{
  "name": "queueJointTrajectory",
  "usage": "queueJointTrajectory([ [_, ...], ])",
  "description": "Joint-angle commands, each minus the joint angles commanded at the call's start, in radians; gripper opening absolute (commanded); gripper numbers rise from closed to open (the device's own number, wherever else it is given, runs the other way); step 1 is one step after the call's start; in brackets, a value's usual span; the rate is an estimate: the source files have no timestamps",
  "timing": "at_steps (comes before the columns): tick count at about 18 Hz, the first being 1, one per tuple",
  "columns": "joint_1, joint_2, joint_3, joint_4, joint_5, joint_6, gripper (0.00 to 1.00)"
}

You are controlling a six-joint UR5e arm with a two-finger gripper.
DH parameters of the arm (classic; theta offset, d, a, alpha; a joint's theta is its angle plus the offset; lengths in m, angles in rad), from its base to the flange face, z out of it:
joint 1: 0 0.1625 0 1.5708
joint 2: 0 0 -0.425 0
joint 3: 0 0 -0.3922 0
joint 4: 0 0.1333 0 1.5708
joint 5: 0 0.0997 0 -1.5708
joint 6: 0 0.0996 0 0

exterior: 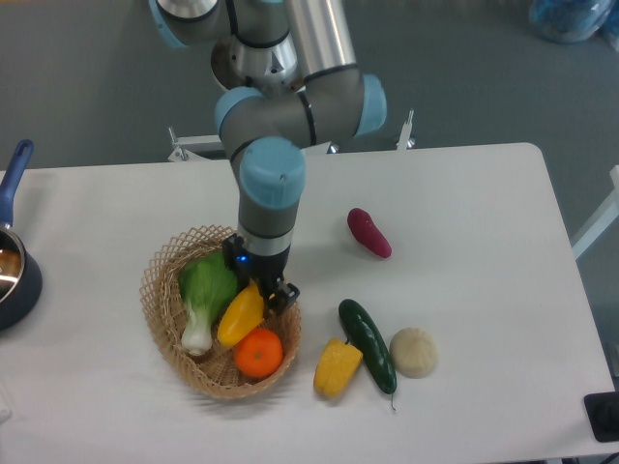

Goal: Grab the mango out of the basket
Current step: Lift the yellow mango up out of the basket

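Wicker basket [160, 290] holds the mango [240, 314] at its centre, wedged between the leafy green vegetable [205, 290] at nine o'clock and the orange [258, 353] at five. We see our gripper [271, 290] down at its two-o'clock end; whether the fingers clamp it, we cannot tell.

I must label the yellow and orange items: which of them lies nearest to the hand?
The mango, the smooth elongated one in the basket, lies right at the hand. The orange is farther, and the yellow pepper lies outside.
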Motion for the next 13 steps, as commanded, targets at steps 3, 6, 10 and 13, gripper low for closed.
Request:
queueJointTrajectory([
  [3,0.077,0.045,0.031,0.0,-0.075,-0.028,0.33],
  [6,0.153,0.052,0.07,0.0,-0.126,-0.029,0.33],
  [10,0.246,0.032,0.147,0.0,-0.192,-0.019,0.33],
  [13,0.287,-0.039,0.228,0.0,-0.186,0.017,0.33],
])
